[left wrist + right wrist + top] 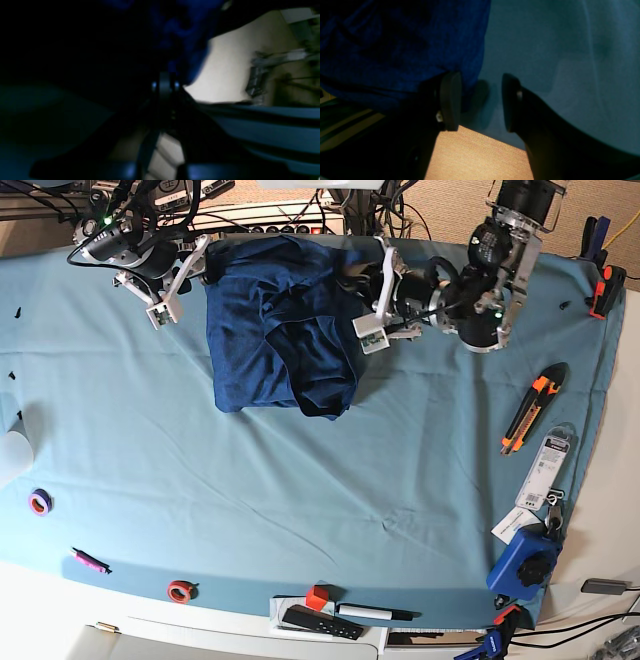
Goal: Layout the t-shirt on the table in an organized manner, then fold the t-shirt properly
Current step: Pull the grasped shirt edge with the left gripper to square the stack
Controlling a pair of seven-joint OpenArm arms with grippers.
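Observation:
The dark navy t-shirt (275, 330) lies bunched at the back middle of the table (200, 480), which is draped in teal cloth. My left gripper (363, 302) is at the shirt's right edge; in the left wrist view its fingers (165, 83) are pressed together with blue fabric (182, 30) bunched right at the tips. My right gripper (170, 290) is at the shirt's left edge. In the right wrist view it (480, 100) hangs open over the teal cloth, one pad (450, 100) touching the t-shirt's (395, 50) hem, nothing between the pads.
An orange and black utility knife (533, 408), a packaged item (545, 465) and a blue tool (525, 560) lie along the right side. Tape rolls (40, 501), a pink marker (88, 560), a red block (317, 597) and a remote (320, 622) sit near the front edge. An orange clamp (605, 285) holds the back right corner.

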